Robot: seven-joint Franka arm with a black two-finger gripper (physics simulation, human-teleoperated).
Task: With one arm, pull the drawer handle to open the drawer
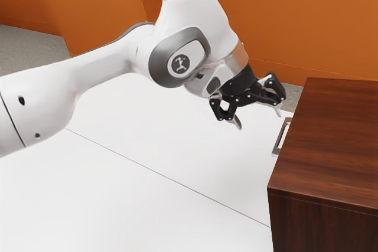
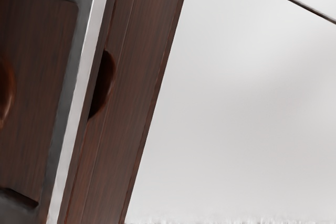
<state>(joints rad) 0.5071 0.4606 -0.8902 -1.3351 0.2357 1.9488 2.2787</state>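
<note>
A dark wooden drawer cabinet (image 1: 331, 151) stands at the exterior view's right. A silver bar handle (image 1: 282, 137) runs along its face that looks toward the arm. My black gripper (image 1: 257, 110) hovers a short way to the left of the handle and a little above it, with its fingers spread open and nothing between them. The wrist view looks close at the silver handle (image 2: 76, 87) and the dark wood drawer front (image 2: 131, 108), with white tabletop beside it.
The white table (image 1: 147, 163) stretches under the arm, crossed by a thin dark seam (image 1: 165, 175). Orange walls (image 1: 295, 10) rise behind. The cabinet occupies the right edge of the table.
</note>
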